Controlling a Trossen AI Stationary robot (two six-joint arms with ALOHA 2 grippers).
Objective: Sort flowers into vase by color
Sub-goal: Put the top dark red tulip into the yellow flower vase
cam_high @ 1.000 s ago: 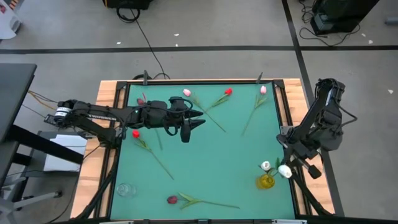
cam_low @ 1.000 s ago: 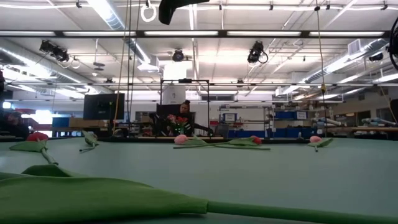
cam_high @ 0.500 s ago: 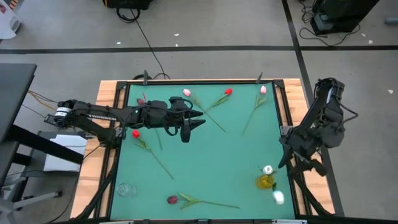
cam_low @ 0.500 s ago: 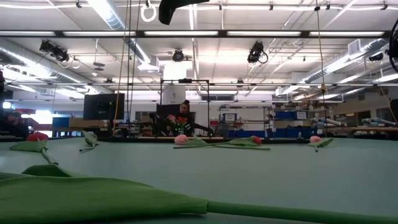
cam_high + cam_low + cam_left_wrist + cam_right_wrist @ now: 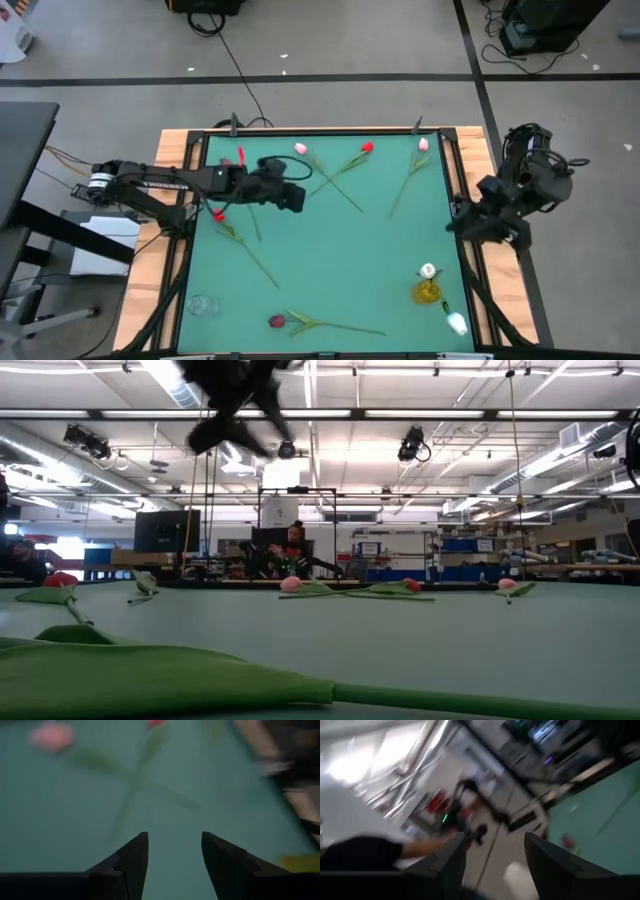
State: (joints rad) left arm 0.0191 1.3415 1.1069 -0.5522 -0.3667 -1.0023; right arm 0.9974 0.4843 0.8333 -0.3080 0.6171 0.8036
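Observation:
Tulips lie flat on the green mat: a pink tulip (image 5: 300, 149), a red tulip (image 5: 367, 147) and a second pink tulip (image 5: 423, 144) at the far side, another red tulip (image 5: 218, 214) at the left, and a maroon tulip (image 5: 277, 321) near the front. One white tulip (image 5: 428, 271) stands in the yellow vase (image 5: 428, 292). Another white tulip (image 5: 455, 322) leans out of the vase toward the near right corner. My left gripper (image 5: 174, 852) hovers open above the mat's far left (image 5: 290, 197). My right gripper (image 5: 492, 855) is open, raised over the table's right edge (image 5: 480, 224).
A clear glass vase (image 5: 200, 305) stands at the near left corner. Wooden rails (image 5: 180, 160) frame the mat. The mat's middle (image 5: 340, 250) is bare. A person (image 5: 297, 540) sits beyond the table's far edge.
My right gripper has let go of the white tulip it held over the yellow vase. It has risen and drawn back toward the far right. The tulip has fallen beside the vase and lies at the near right corner. My left gripper has pulled back toward the table's left.

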